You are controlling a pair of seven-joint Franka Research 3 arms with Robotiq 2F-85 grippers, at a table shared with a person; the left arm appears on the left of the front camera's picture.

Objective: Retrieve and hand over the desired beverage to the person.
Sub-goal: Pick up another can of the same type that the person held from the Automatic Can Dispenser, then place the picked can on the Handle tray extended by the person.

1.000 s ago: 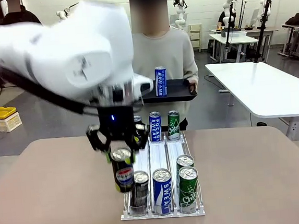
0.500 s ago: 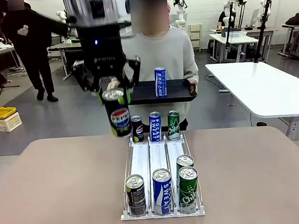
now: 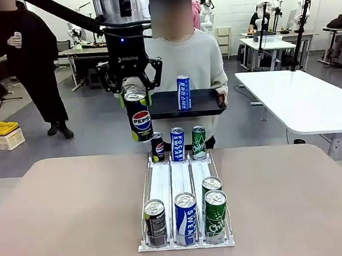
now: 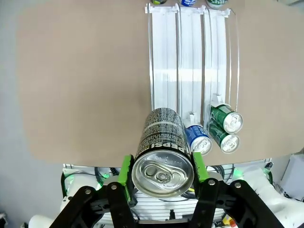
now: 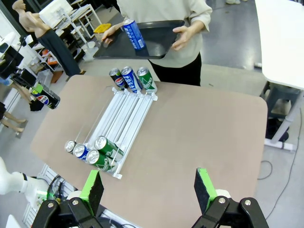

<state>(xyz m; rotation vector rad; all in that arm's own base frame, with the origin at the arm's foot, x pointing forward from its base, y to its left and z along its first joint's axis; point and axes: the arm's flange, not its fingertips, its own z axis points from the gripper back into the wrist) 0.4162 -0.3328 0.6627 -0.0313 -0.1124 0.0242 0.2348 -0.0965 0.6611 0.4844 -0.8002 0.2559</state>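
Item, handover step under way: left gripper (image 3: 136, 97) pinched a Pepsi can (image 3: 139, 117) aloft beside the person's tray (image 3: 202, 105); right gripper (image 5: 148, 190) spread, idle; next move likely called for setting it on the tray.

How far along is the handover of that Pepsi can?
Done: the Pepsi can is out of the white rack and lifted clear of the table. In hand: the left gripper is shut on the can's top, holding it upright in the air beside the black tray the person holds, where a blue can already stands. Left: set the can on the tray and let go. The right gripper hangs open above the table.
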